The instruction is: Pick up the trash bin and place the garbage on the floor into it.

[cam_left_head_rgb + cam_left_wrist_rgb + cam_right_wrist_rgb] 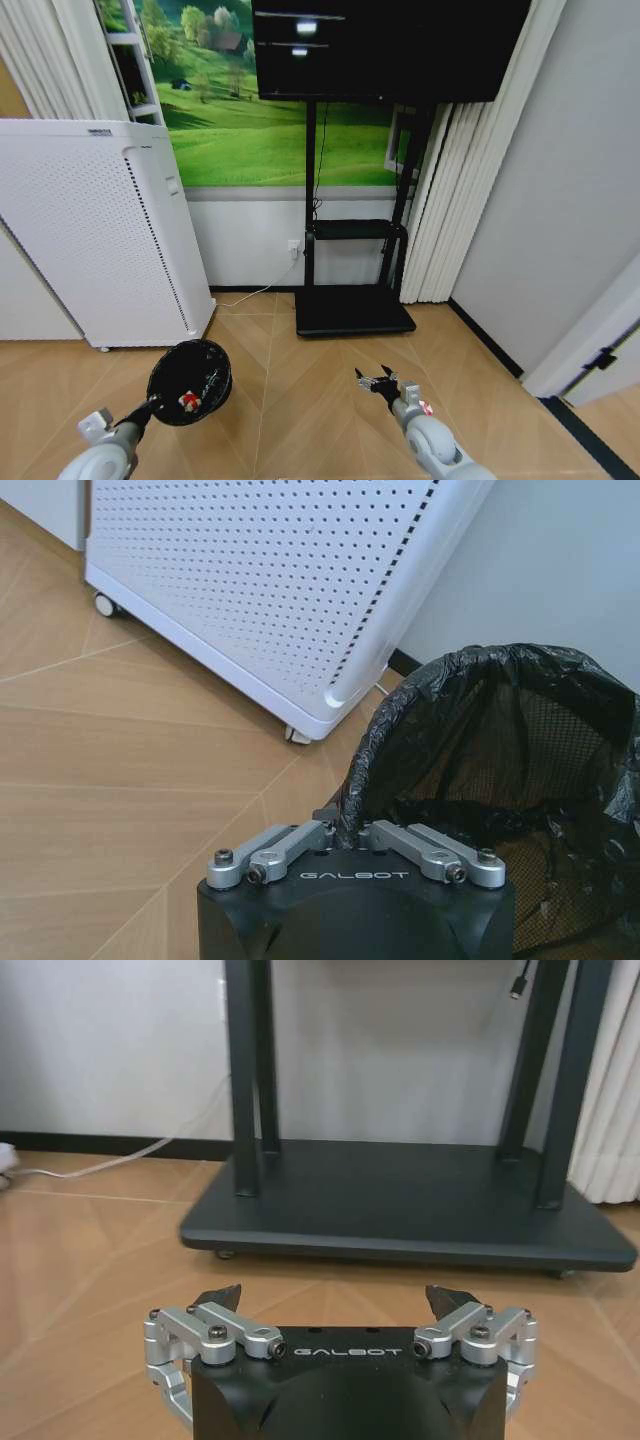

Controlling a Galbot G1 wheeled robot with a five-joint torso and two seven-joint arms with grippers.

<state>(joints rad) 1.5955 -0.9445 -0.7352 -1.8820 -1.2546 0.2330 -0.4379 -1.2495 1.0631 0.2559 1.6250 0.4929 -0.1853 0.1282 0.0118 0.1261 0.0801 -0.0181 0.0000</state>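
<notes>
The trash bin (190,380) is a small black round basket lined with a black bag, held up off the wooden floor at the lower left. My left gripper (153,404) is shut on its near rim. In the left wrist view the left gripper (346,826) pinches the bag-covered rim of the bin (500,750). A red-and-white piece of garbage (188,400) lies inside the bin. My right gripper (377,379) hovers over the floor at the lower middle, open and empty. In its own view, the right gripper (335,1300) faces the black stand.
A tall white perforated appliance (100,240) on castors stands at the left, close behind the bin (260,580). A black TV stand base (355,310) (400,1210) sits ahead against the wall, with a white cable (250,295) on the floor. A door frame (590,350) is at the right.
</notes>
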